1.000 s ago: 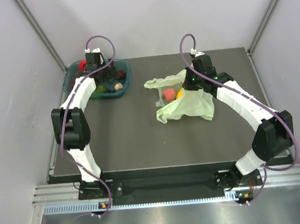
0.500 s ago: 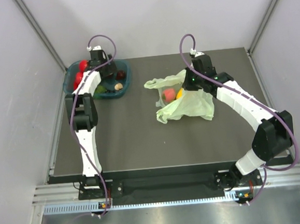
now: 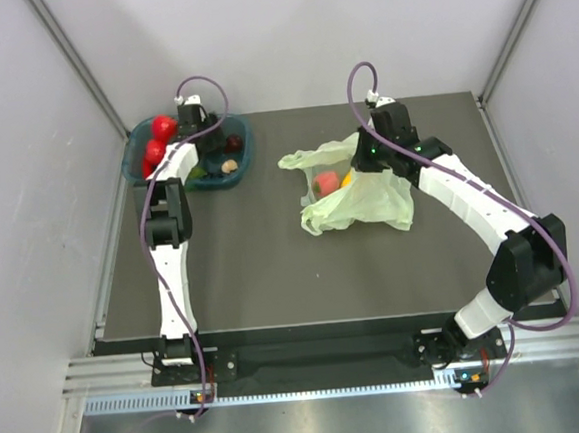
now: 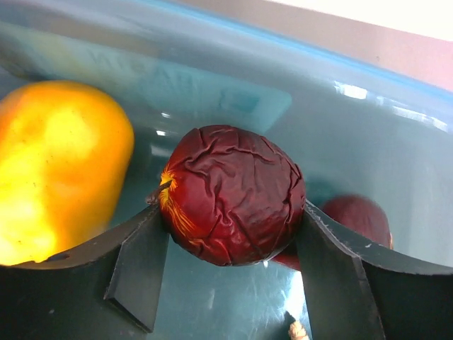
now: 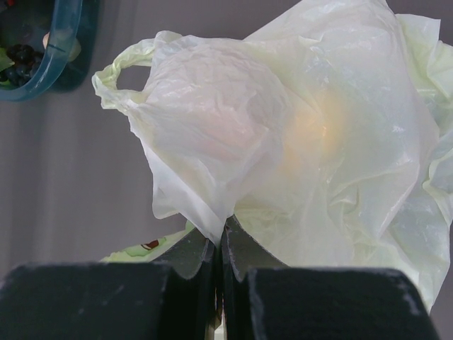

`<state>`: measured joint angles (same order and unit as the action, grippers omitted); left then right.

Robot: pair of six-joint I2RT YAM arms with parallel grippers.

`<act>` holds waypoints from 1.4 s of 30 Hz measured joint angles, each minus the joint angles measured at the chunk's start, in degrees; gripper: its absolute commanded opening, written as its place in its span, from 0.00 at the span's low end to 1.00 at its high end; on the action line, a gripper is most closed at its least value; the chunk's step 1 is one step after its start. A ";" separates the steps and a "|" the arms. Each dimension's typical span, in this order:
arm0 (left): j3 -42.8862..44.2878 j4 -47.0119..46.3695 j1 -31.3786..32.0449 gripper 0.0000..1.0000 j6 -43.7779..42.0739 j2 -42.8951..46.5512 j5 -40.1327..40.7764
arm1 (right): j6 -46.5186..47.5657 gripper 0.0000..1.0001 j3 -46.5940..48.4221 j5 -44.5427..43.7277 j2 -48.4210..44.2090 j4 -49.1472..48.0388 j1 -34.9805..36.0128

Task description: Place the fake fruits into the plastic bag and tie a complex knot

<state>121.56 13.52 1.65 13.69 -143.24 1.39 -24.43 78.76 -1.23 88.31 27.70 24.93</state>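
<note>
My left gripper (image 4: 233, 216) is down inside the teal basket (image 4: 354, 127), its two fingers pressed against both sides of a wrinkled dark red fake fruit (image 4: 233, 188). An orange-yellow fruit (image 4: 56, 163) lies to its left and another dark red one (image 4: 357, 216) behind it. From above, the left gripper (image 3: 208, 143) is over the basket (image 3: 241, 168). The pale-green plastic bag (image 3: 364, 206) lies mid-table with a pink-red fruit (image 3: 326, 182) and an orange one (image 3: 347, 180) at its mouth. My right gripper (image 5: 223, 227) is shut on a fold of the bag (image 5: 318, 142).
Three red fruits (image 3: 158, 137) sit at the left end of the basket, and a small beige piece (image 3: 228, 166) lies near its front rim. The basket's corner (image 5: 56, 49) shows at the top left of the right wrist view. Grey walls flank the table.
The left arm has stretched further over the basket and its gripper has closed from wide open onto the dark red fruit. The right arm and the bag have not moved.
</note>
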 measured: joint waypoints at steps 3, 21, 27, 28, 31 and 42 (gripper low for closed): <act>-6.67 -3.54 -0.09 0.54 -0.11 3.52 -0.92 | 0.00 0.00 0.00 0.00 0.00 0.00 0.00; -59.98 -25.38 5.42 0.50 9.40 54.18 -9.75 | -0.02 0.00 0.00 1.27 -0.02 -0.02 0.00; -69.00 -26.67 21.88 0.50 10.69 61.55 -9.38 | -0.02 0.00 0.00 2.38 -0.02 -0.02 0.00; -69.44 -26.86 24.13 0.50 10.88 61.68 -9.29 | -0.02 0.00 0.00 2.56 -0.02 -0.02 0.00; -69.61 -27.96 27.91 0.49 11.67 60.54 -9.29 | -0.04 0.00 0.00 3.17 -0.02 -0.02 0.00; -53.86 -31.50 32.39 0.47 13.33 35.50 -9.53 | -0.02 0.00 -0.02 3.21 -0.07 0.07 0.00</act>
<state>67.70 -17.98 34.04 27.03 -107.74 -8.14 -24.45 78.74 1.98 88.25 27.77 24.93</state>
